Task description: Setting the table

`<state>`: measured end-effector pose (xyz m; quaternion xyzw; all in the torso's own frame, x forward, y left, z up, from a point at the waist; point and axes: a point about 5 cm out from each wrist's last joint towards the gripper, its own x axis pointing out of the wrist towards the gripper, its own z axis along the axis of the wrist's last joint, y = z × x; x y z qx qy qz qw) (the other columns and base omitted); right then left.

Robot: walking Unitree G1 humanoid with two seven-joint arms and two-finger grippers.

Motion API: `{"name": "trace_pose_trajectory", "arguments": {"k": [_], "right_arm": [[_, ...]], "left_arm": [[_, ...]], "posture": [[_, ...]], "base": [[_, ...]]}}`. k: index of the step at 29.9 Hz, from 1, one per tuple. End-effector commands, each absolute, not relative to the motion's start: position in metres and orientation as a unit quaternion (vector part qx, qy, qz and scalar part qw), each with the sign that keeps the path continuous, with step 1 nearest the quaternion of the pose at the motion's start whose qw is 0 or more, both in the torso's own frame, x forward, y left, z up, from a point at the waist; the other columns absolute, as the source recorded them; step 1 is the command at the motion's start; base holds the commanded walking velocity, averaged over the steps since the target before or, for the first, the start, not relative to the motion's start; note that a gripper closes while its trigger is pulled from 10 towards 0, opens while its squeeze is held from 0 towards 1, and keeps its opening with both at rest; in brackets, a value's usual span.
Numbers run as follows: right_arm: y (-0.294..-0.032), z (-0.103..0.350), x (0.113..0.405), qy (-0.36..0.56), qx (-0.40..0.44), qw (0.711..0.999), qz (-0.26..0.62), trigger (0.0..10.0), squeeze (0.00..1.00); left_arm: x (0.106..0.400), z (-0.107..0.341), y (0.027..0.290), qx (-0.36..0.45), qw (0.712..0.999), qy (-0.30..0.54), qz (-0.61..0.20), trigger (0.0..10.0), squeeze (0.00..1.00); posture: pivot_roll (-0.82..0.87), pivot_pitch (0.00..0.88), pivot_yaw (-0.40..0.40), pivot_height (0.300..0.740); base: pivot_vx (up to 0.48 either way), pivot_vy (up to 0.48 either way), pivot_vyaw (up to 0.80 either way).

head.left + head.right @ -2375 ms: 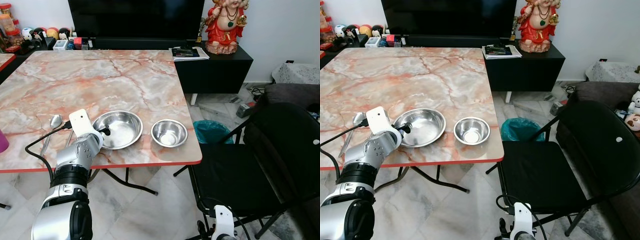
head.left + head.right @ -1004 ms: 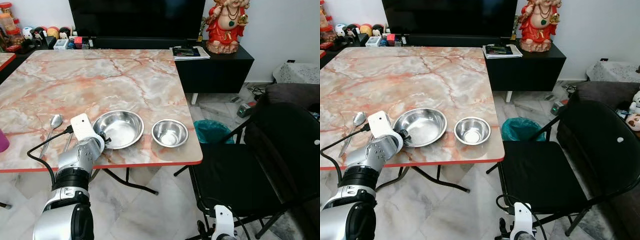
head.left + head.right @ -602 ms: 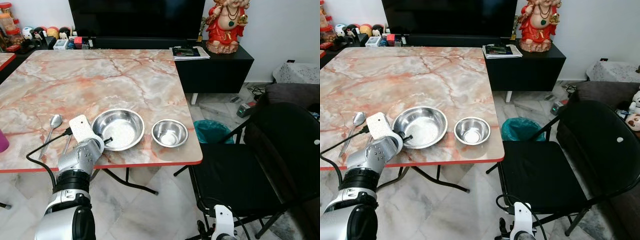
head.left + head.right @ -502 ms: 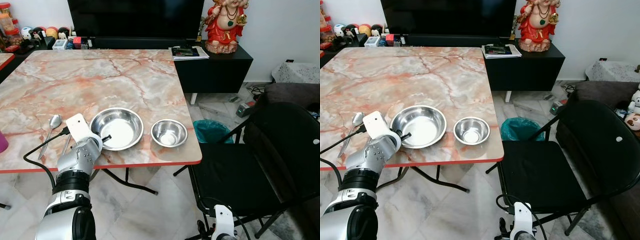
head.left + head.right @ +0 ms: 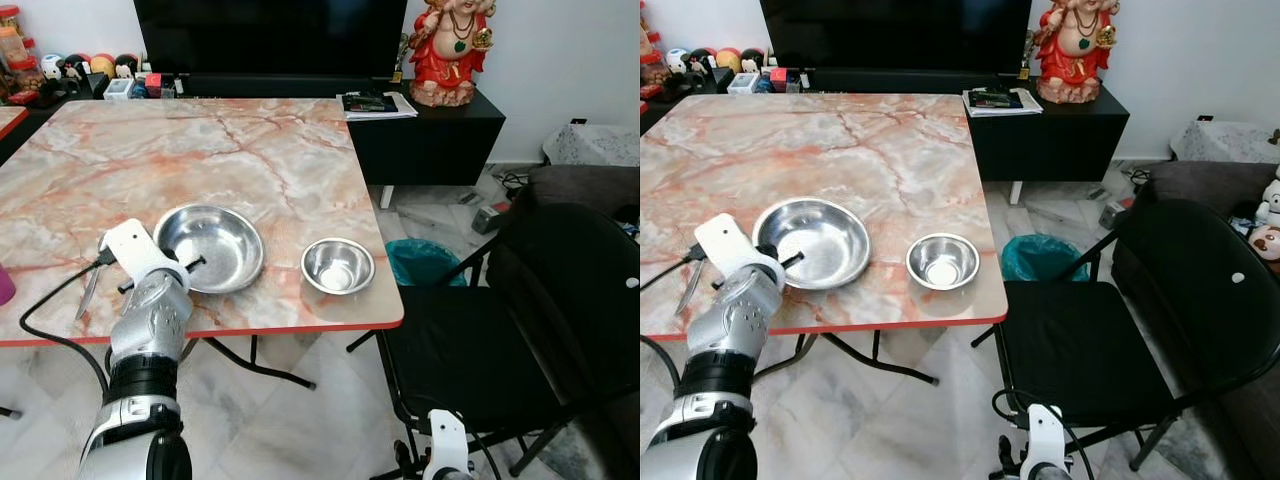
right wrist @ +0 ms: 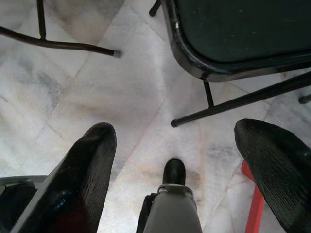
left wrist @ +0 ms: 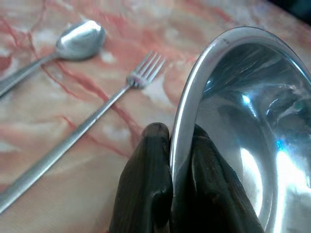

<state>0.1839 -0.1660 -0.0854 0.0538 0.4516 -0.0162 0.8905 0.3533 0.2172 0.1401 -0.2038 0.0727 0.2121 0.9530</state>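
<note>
My left arm reaches forward and up from the lower left, bent at the wrist, and my left gripper (image 5: 190, 265) rests at the near left rim of the big bowl (image 5: 215, 245). In the left wrist view the two black fingers (image 7: 146, 179) are pinched on the thin steel rim, one finger outside the wall and one inside, so the gripper is clenched on the big bowl. The big bowl is held tilted just above the table (image 5: 280, 170), in the near part of it, a little to the left of the middle. The small bowl (image 5: 338, 265) stands to the right of it, apart from it and close to the near right corner of the table. A spoon (image 7: 73, 41) and a fork (image 7: 97, 114) lie on the table just beside the big bowl on its left side, both with their heads pointing away from me; my wrist covers most of them in the head views. My right arm hangs low beside a black chair (image 5: 500, 340), and my right gripper (image 6: 175, 160) points down to the marble floor (image 6: 73, 82) with its fingers spread wide and nothing between them.
</note>
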Motion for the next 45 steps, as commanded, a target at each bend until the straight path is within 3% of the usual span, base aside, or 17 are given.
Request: {"name": "trace_pose_trajectory", "arguments": {"k": [1,12,45], "right_arm": [[-0.167,-0.086,0.183,0.450,0.056,0.891,-0.021,10.0,0.00],[-0.169,-0.085,0.183,0.449,0.056,0.892,-0.023,10.0,0.00],[-0.168,-0.086,0.183,0.450,0.051,0.891,-0.016,10.0,0.00]], "left_arm": [[0.354,0.157,0.209,-0.205,0.961,0.016,0.184,10.0,0.00],[0.353,0.188,0.182,-0.181,0.971,-0.107,0.110,10.0,0.00],[0.348,0.211,0.198,-0.164,0.962,-0.174,0.132,10.0,0.00]], "posture": [[0.07,0.000,-0.016,0.740],[0.07,0.000,-0.033,0.740],[0.08,0.000,-0.033,0.740]], "base": [[0.000,0.000,0.00],[0.000,0.034,0.00],[0.000,0.477,0.00]]}}
